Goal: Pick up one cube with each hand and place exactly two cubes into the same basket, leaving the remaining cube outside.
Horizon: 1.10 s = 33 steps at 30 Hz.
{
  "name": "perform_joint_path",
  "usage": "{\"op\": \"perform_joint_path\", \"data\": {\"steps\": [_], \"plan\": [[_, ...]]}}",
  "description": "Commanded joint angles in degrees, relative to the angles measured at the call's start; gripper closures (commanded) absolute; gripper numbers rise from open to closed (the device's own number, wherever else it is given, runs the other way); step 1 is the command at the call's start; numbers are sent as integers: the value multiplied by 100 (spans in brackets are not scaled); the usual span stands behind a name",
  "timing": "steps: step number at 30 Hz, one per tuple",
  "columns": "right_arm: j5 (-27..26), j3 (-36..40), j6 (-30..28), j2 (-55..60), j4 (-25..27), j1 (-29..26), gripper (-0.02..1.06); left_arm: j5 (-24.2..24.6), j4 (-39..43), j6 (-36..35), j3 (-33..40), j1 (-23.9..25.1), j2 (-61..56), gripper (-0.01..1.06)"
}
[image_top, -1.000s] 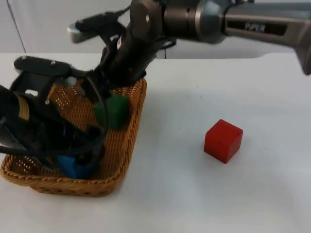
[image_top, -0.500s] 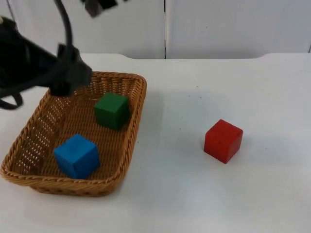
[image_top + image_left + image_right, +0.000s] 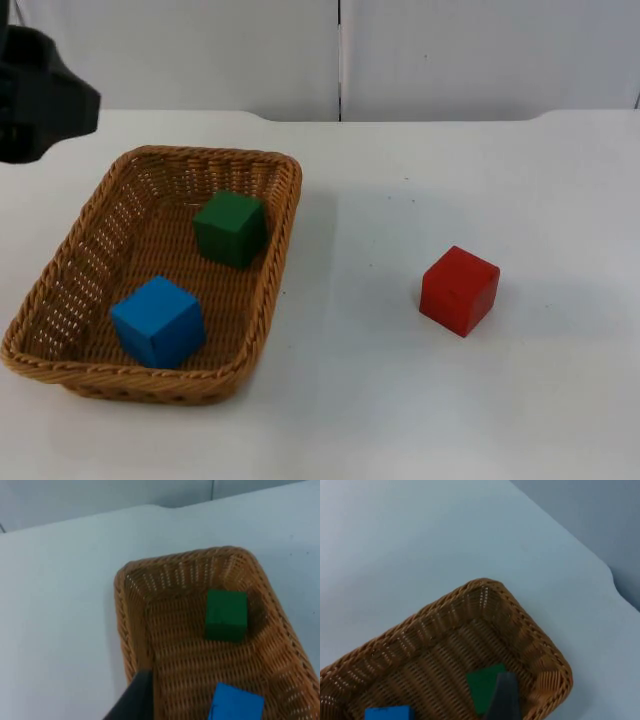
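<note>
Green cube (image 3: 231, 227) and blue cube (image 3: 158, 320) are sitting inside the wicker basket (image 3: 262, 300), apart from each other. Red cube (image 3: 459, 289) is lying on the bench (image 3: 400, 400), well apart from the basket. Left pincer (image 3: 131, 700) and right pincer (image 3: 504, 698) are hanging above the basket; cannot tell either's state.

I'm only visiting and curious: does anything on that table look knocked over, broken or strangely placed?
Nothing stands out. The wicker basket sits flat with its weave whole, the green cube and the blue cube resting inside it. The red cube stands by itself on the white table, apart from the basket. Nothing is spilled or tipped.
</note>
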Motion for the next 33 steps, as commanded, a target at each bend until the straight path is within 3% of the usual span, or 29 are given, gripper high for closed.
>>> {"op": "perform_joint_path", "data": {"steps": [1, 10, 22, 27, 33], "plan": [[155, -31, 68, -70, 44, 6, 40, 146, -51, -50, -19, 13, -151, 3], [416, -31, 44, -70, 457, 17, 40, 465, -255, -50, -19, 13, -814, 3], [639, -31, 27, -70, 733, 68, 40, 1750, -390, 44, -19, 13, -2048, 3], [339, 137, 27, -70, 731, 184, 40, 2127, -938, 807, -19, 13, -2599, 3], [104, 721, 27, -106, 840, 296, 40, 2704, -1079, 1038, -19, 13, -3121, 3]]}}
